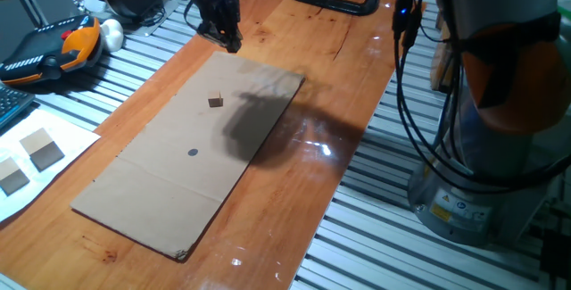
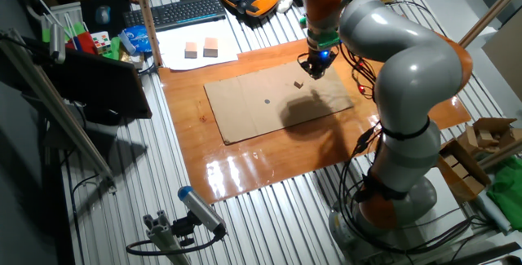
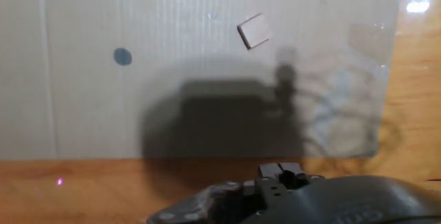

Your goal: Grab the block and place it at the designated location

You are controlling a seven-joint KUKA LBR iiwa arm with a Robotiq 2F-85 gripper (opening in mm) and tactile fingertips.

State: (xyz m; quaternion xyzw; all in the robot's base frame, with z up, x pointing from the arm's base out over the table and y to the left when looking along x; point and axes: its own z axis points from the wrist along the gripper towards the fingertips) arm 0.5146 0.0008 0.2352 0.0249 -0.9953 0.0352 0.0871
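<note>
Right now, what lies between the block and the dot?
Nothing: only bare cardboard between the block and the dot, seen in all views.

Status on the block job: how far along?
Nothing done yet: the block lies loose on the cardboard, apart from the dot. In hand: the gripper hangs above the sheet's far edge, holding nothing. Left: descend, grasp the block, carry it to the dot, release.

Block (image 1: 215,101) and dot (image 1: 193,153) (well apart) on cardboard sheet (image 1: 161,192)
</note>
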